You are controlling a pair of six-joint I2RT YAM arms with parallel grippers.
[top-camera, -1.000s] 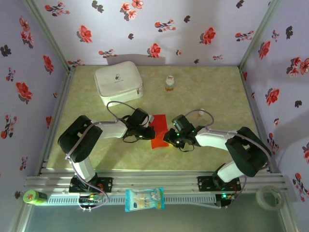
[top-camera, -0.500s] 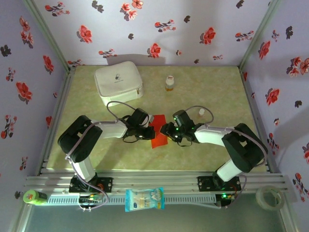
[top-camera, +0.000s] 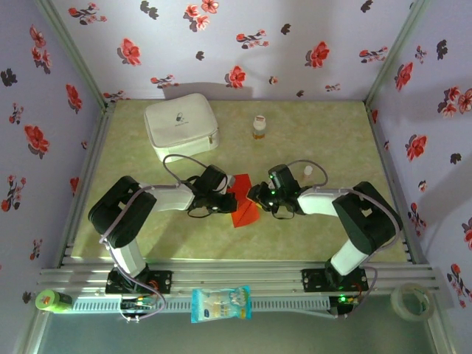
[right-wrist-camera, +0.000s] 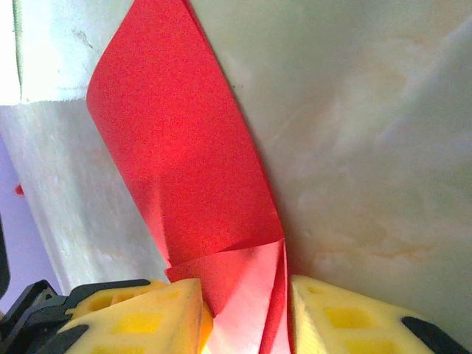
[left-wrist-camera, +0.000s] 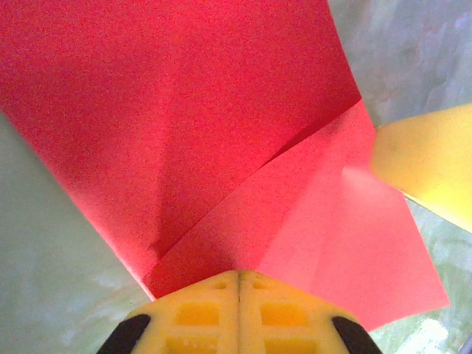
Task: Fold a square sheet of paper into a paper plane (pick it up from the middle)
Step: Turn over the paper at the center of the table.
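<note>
Thin, light and judged limp, the square sheet of paper (top-camera: 243,205) is seen part-folded at the middle of the bench (top-camera: 332,140). Its edge is pinched in the closed left hand (left-wrist-camera: 238,284). A folded corner is straddled by the narrowly parted right hand (right-wrist-camera: 247,295). Hold is best taken beside creases.
</note>
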